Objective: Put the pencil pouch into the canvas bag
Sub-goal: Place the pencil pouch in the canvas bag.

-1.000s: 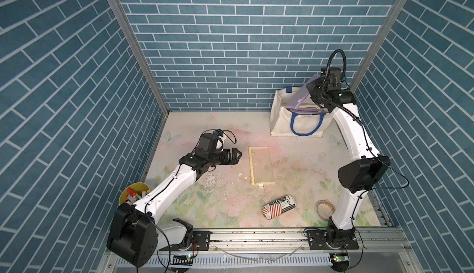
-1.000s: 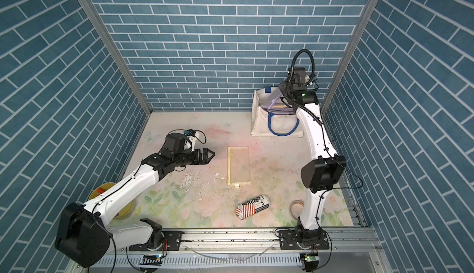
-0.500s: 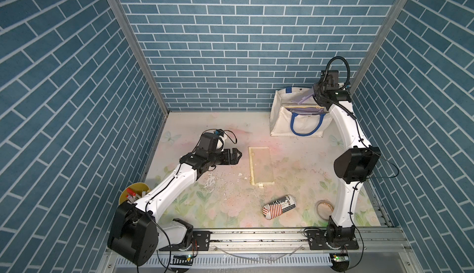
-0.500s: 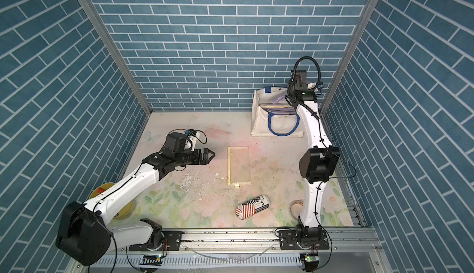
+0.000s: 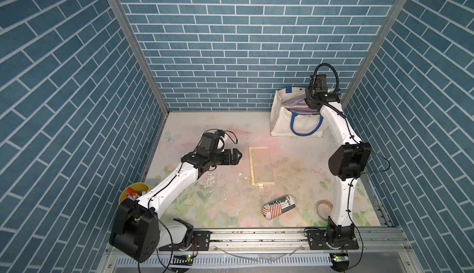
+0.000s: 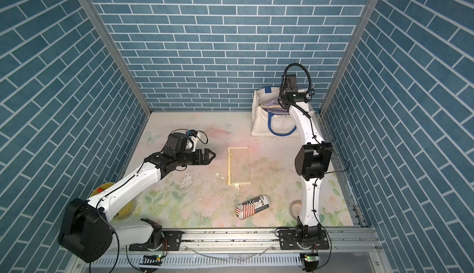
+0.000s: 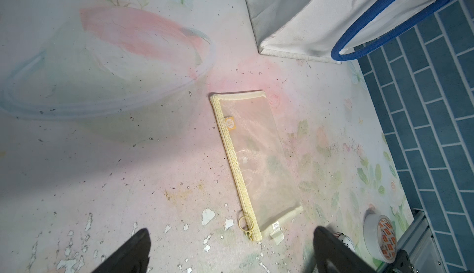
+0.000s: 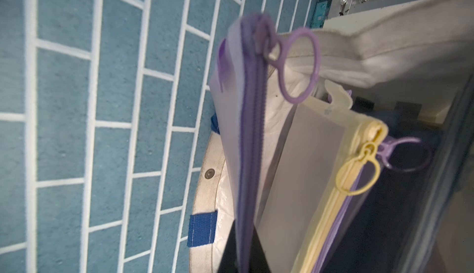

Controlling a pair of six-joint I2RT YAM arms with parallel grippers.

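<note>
Only the right wrist view shows the pencil pouch (image 8: pixel 246 135) plainly. It is translucent with a purple zipper and ring pull, blurred, and its zipper edge is pinched between the nearly closed jaws of the right gripper (image 8: pixel 243 233). It hangs at the mouth of the canvas bag (image 5: pixel 280 126), far right, beside a yellow-zipped pouch (image 8: pixel 320 171). A second ago the gripper stood higher. The left gripper (image 5: pixel 237 156), jaws wide and empty, hovers left of a mesh pouch (image 5: pixel 261 165) on the surface (image 5: pixel 205 207).
</note>
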